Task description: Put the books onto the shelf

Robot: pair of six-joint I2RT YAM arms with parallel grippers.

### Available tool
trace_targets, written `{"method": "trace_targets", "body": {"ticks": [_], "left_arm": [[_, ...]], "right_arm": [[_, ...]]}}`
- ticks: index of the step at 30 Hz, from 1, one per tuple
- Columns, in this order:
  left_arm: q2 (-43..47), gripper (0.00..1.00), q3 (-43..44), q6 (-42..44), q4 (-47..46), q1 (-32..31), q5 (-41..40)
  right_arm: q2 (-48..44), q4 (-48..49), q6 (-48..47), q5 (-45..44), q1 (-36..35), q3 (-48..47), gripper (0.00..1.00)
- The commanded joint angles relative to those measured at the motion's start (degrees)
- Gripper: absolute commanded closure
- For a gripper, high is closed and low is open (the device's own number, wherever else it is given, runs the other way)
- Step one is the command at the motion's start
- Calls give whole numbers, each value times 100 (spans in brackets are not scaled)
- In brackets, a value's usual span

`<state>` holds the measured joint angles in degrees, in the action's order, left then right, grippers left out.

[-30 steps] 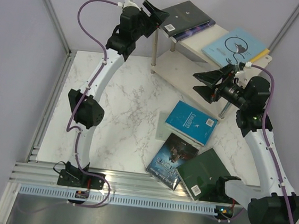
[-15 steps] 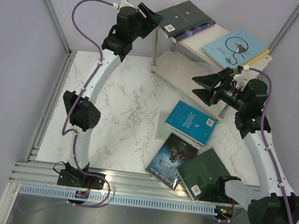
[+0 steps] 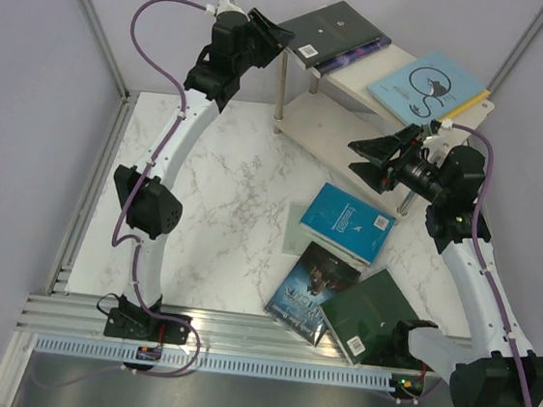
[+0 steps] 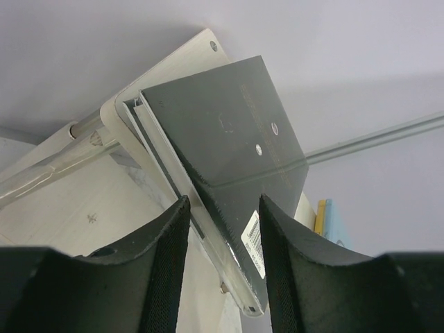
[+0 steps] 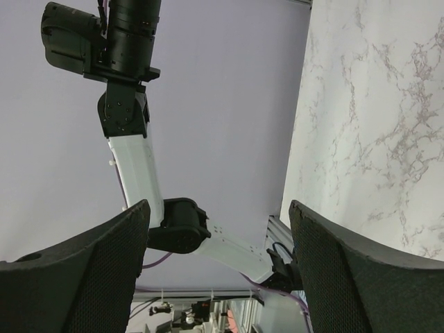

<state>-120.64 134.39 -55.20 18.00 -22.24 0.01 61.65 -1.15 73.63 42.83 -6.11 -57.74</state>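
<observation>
Left arm reaches high and far, its wrist level with the top board of the cream two-tier shelf (image 3: 333,123). Left gripper (image 3: 279,37) is part-open and empty, just left of the black paperback (image 3: 337,28) on that board; whether they touch is unclear.

Right arm is bent at the elbow. Right gripper (image 3: 357,156) is spread wide and empty, in front of the shelf.

Cyan paperback (image 3: 347,221), galaxy paperback (image 3: 312,284) and dark-green paperback (image 3: 374,313) lie on the table near the shelf.

White arms (image 3: 176,145), black joints (image 3: 150,205), purple cables (image 3: 162,1)
</observation>
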Motion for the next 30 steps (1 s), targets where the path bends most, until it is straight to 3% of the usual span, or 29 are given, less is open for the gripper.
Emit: {"method": "trace_targets", "body": {"ticks": [1,15,26,30], "left_arm": [[-3,52,211,-157,-33,-26,-27],[-531,56,861,-615,-112,-167,254],[-514,53,835,-633,-332,-219,333],[-75,50,370,-553,-359,-149,245]], "right_arm": [[23,-290,91,112,22,166,15],[137,-289,12,208,40,113,16],[163,-281,-59,252,40,43,16],[120,-290,-50,261,31,78,16]]}}
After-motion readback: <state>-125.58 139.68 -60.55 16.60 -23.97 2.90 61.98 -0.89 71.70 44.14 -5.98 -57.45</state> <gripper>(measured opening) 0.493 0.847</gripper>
